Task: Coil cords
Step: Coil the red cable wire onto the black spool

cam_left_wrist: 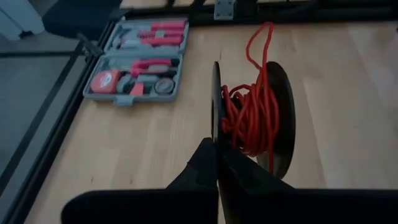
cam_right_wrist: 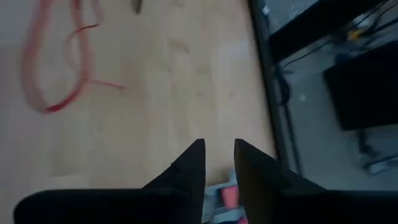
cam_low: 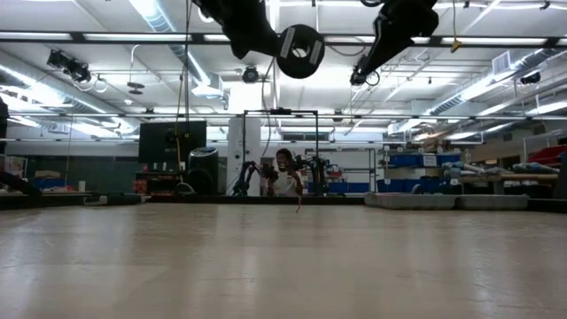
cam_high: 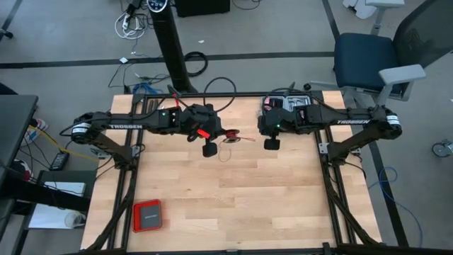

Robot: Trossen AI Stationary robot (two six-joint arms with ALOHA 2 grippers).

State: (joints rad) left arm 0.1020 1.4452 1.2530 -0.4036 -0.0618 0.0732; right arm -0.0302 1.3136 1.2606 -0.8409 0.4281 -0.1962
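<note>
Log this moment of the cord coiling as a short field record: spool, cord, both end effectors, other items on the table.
spool: black spool wound with red cord, held up above the table
left end effector: shut on the spool's flange
right end effector: open, holding nothing, raised over the table
loose cord: a slack loop lies on the wooden table
tool tray: grey tool tray, open, at the table's far right corner
red box: flat, near the front left corner
</note>
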